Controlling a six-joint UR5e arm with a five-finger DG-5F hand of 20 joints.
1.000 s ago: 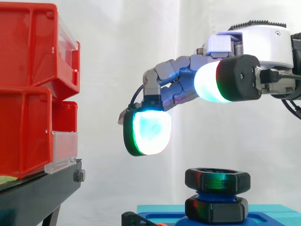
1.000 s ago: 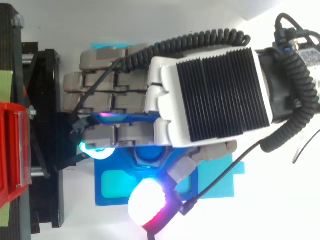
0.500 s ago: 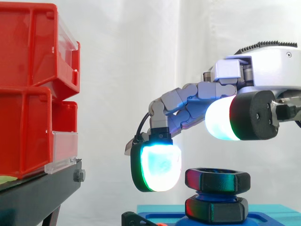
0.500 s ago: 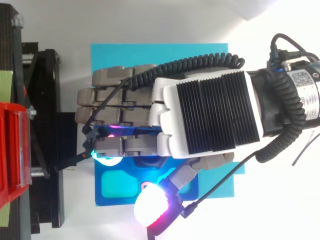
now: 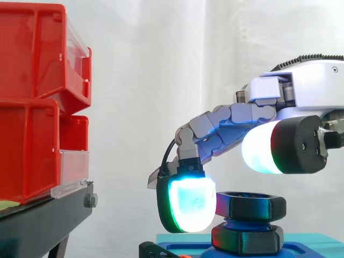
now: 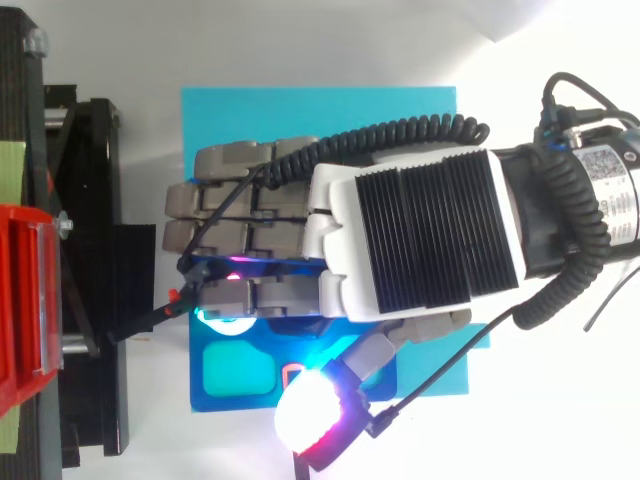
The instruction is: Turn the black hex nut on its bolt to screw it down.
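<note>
Black hex nut (image 5: 248,207) sits high on the upright blue bolt (image 5: 243,222), with a second black nut (image 5: 247,239) threaded lower, just above the blue fixture (image 6: 235,375). The bolt's axis is vertical, so the turn has to go round that line.

The hand (image 5: 301,91) reaches in level above the nut. Its fingers (image 5: 188,204) arch downward. The lowest cyan-green pad is at nut height, and the nut lies immediately right of it, against it or just beside it; contact is not certain from the side. The thumb pad (image 5: 262,155) hangs above the nut's right half, apart from it.

The fingers are spread, with a wide gap between pad and thumb, and are clamped on nothing. In my judgement the thumb must drop to the nut's far face before any twist can bite.

Red bins (image 5: 32,107) stand well left of the fingers.
</note>
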